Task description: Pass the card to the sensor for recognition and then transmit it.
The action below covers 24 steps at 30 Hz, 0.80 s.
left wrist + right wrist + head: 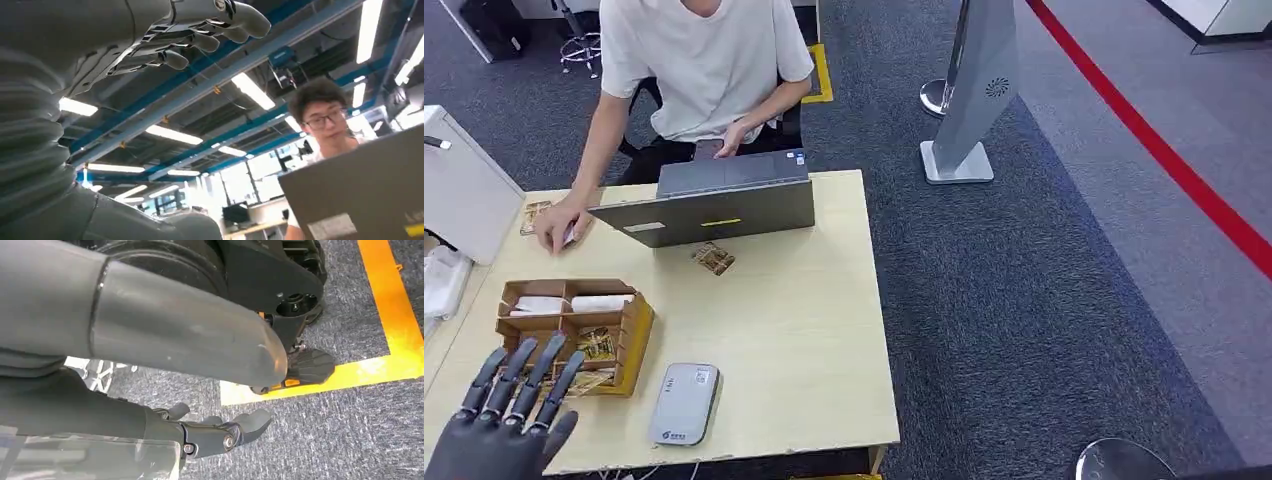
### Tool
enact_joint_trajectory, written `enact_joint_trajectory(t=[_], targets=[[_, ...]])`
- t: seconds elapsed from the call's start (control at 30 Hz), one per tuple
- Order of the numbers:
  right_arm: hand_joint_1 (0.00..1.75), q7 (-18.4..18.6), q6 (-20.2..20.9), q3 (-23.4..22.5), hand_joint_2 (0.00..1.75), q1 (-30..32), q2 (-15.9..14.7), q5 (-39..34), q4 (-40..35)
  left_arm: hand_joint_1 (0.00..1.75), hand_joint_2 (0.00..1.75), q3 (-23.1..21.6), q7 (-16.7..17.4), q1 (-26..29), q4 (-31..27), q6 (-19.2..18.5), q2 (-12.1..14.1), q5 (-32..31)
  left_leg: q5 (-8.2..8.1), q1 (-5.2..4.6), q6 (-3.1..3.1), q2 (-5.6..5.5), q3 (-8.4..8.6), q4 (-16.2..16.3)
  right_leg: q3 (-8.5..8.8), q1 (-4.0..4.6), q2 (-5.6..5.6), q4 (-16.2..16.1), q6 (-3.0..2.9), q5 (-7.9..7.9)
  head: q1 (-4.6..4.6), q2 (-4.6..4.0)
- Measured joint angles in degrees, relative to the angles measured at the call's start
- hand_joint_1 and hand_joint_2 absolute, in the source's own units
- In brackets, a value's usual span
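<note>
My left hand [504,420] hovers at the table's near left corner, fingers spread and pointing toward the wooden box [636,335], holding nothing. Cards [596,345] lie in the box's near compartments. The grey card sensor [684,403] lies flat on the table to the right of the box. Another card [714,258] lies loose in front of the laptop [709,205]. In the left wrist view my left hand [190,30] is empty, fingers lightly bent. My right hand [215,432] hangs over the carpet, fingers apart and empty.
A person [694,70] sits across the table with one hand [559,228] on the tabletop near a card [534,215]. A white machine [464,190] stands at the left. A grey stand [972,95] rises on the carpet to the right.
</note>
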Motion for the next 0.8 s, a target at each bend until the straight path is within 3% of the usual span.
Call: enact_joint_trajectory(t=[0.1, 0.23, 0.3, 0.5, 0.8], targets=[[0.0, 0.1, 0.0, -0.5, 0.0, 0.0, 0.2, 0.3, 0.0, 0.0, 1.75, 0.4, 4.8, 1.7, 0.0, -3.2, -0.5, 0.0, 0.0, 0.0, 0.0, -0.05, -0.01, 0.0, -0.03, 0.0, -0.03, 0.0, 0.0, 0.0, -0.02, 0.0], [0.0, 0.3, 0.1, -0.9, 0.0, 0.0, 0.3, 1.5, 0.0, 0.0, 1.75, -2.3, 21.0, 0.5, 2.5, -7.6, 2.7, 0.0, 0.02, 0.02, -0.02, -0.2, 0.0, 0.0, -0.01, 0.0, -0.17, 0.0, 0.0, -0.01, -0.02, 0.0], [0.0, 0.6, 0.1, -0.9, 0.0, -0.1, 0.3, 1.9, 0.0, 0.0, 1.75, -5.0, 25.4, -1.2, 5.6, -9.9, 3.6, 0.0, 0.08, 0.02, -0.03, -0.23, 0.0, 0.0, 0.03, 0.01, -0.24, 0.0, -0.01, 0.0, -0.04, 0.0], [0.0, 1.1, 0.3, -1.1, 0.0, -0.1, 0.3, 3.3, 0.0, 0.0, 1.75, -7.1, 24.9, -5.3, 14.8, -12.3, 3.2, 0.1, 0.14, 0.07, 0.02, -0.23, 0.0, 0.0, 0.05, 0.03, -0.26, 0.0, -0.05, 0.06, -0.02, 0.02], [0.0, 1.7, 1.0, -1.1, 0.0, -0.1, 0.3, 5.5, 0.0, 0.0, 1.75, -4.2, 22.4, -13.5, 31.6, -12.4, 0.8, 0.3, 0.15, 0.06, 0.04, -0.24, -0.01, 0.0, 0.04, 0.04, -0.28, 0.0, -0.04, 0.07, -0.02, 0.0]])
